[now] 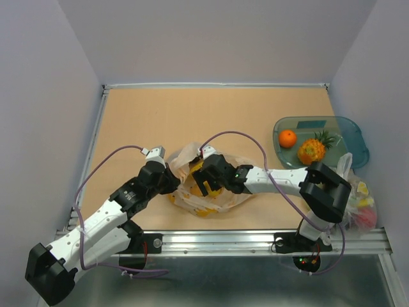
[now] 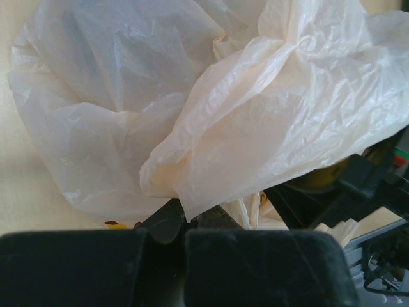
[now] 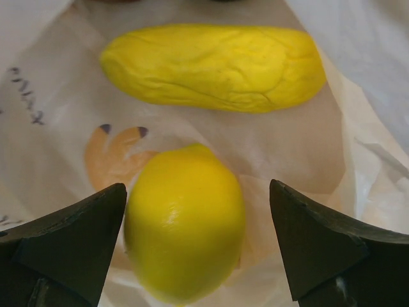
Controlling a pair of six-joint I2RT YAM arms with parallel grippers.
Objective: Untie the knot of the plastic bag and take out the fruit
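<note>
Inside the thin peach plastic bag, pinched by the left tool, a smooth yellow lemon is straddled by the wide right tool; closure seems needed next.

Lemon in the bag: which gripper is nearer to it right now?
Right. The right gripper is open inside the bag, a finger on each side of the lemon. The left gripper is shut on the bag's left edge, outside it.

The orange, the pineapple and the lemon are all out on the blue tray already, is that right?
Not quite. Only the orange and the pineapple lie on the blue tray. The lemon is not there: the right wrist view shows it lying inside the plastic bag.
</note>
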